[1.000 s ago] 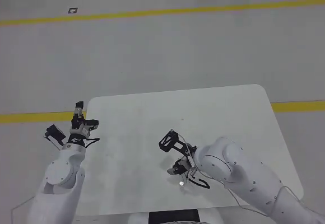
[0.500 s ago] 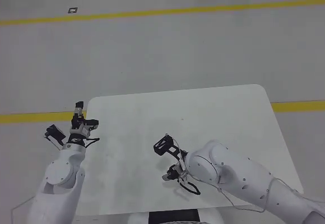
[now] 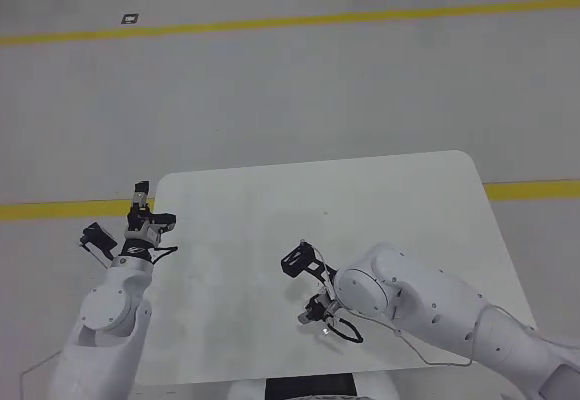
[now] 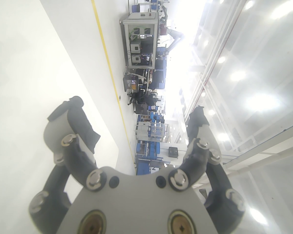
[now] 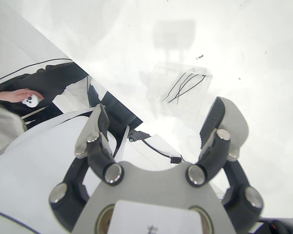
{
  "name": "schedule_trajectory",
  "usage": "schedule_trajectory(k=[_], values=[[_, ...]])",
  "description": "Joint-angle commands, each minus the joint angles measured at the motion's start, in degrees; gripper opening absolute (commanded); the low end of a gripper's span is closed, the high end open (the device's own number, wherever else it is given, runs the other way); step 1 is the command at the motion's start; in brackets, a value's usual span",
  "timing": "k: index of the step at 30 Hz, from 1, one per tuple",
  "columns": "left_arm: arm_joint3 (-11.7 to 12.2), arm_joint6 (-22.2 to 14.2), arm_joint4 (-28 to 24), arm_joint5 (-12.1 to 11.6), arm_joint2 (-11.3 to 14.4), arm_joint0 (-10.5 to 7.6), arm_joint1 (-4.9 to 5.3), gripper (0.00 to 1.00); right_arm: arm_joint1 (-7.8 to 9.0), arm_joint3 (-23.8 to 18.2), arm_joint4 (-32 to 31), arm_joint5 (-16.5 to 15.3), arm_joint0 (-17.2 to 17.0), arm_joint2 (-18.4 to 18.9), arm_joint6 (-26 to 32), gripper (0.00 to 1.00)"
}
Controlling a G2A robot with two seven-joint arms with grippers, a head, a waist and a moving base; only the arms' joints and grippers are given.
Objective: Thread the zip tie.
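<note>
Zip ties in a clear box, both grippers with fingers spread

A few thin black zip ties [image 5: 183, 87] lie crossed in a loose bundle inside a clear box [image 5: 208, 80] on the white counter [image 3: 390, 200]. The box walls are faint and hard to trace. The ties' long axes run slantwise across the box, gathered at one corner and fanning out away from the right gripper [image 5: 160, 104]. Their heads are too small to tell apart. That gripper hangs just short of the box, fingers wide apart and holding nothing. The left gripper [image 4: 136, 107], equally spread and empty, sits at the counter's edge, pointing out into the room.
</note>
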Motion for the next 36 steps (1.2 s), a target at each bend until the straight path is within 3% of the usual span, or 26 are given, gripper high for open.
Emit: schedule_trajectory(k=[1,8,22,31,36], values=[[0.0,0.0,0.0,0.0,0.0,0.0,0.0,1.0,0.0,0.0,0.0,0.0,0.0,0.0,0.0,1.0],[0.0,0.0,0.0,0.0,0.0,0.0,0.0,1.0,-0.6,1.4,0.0,0.0,-0.7,0.1,-0.4,1.0],[0.0,0.0,0.0,0.0,0.0,0.0,0.0,1.0,-6.5,9.7,-2.0,0.0,-3.0,3.1,0.0,1.0],[0.0,0.0,0.0,0.0,0.0,0.0,0.0,1.0,-6.68,10.0,-2.2,0.0,-3.2,3.0,0.0,1.0],[0.0,0.0,0.0,0.0,0.0,0.0,0.0,1.0,-6.38,9.3,-1.8,-2.0,-4.4,3.5,-0.6,1.0]])
